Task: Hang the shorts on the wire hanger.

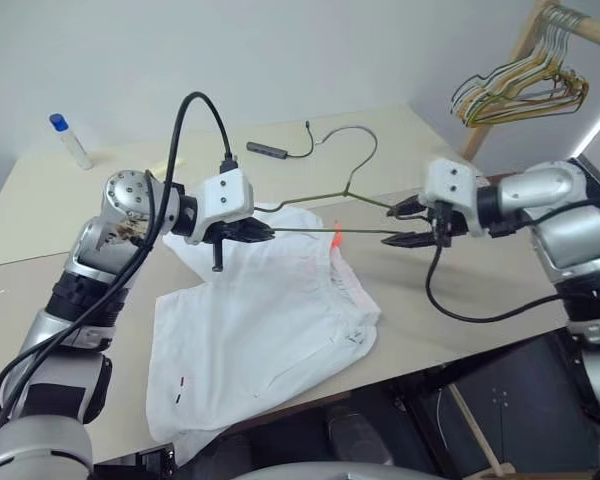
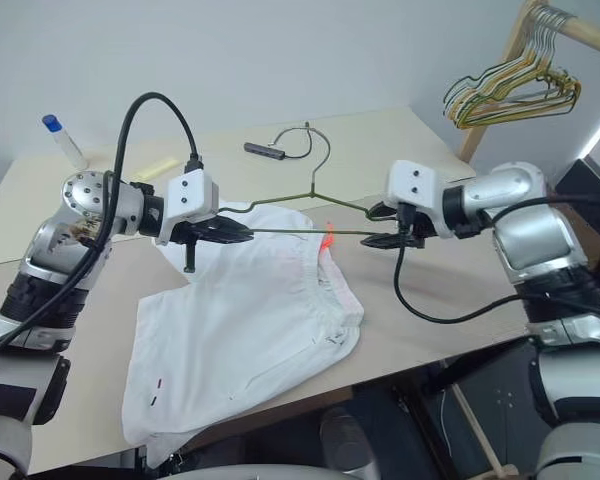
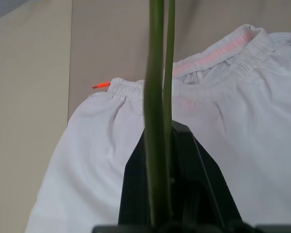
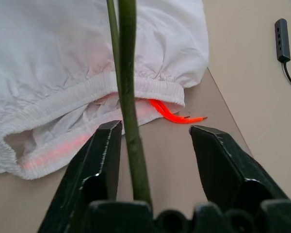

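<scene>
The shorts point(image 1: 260, 320) lie flat on the table point(image 1: 450, 300), waistband toward the right, 1 leg end reaching the near edge; the red tag point(image 4: 177, 115) sticks out at the waistband. Above them the hanger point(image 1: 345, 205) is held level over the waistband, hook pointing away. The left gripper point(image 1: 263, 232) has its 2 fingers pinched together on the hanger's left corner; in the left wrist view the wire covers most of the fingertips. The right gripper point(image 1: 408, 224) sits at the right corner with fingers apart, the wire passing between them close to 1 finger point(image 4: 94, 170); whether it touches is hard to tell. Beyond lie a black cable with adapter point(image 1: 270, 150), a bottle point(image 1: 70, 140), and a bunch of hangers point(image 1: 525, 85) on a rack, partly cut off.
</scene>
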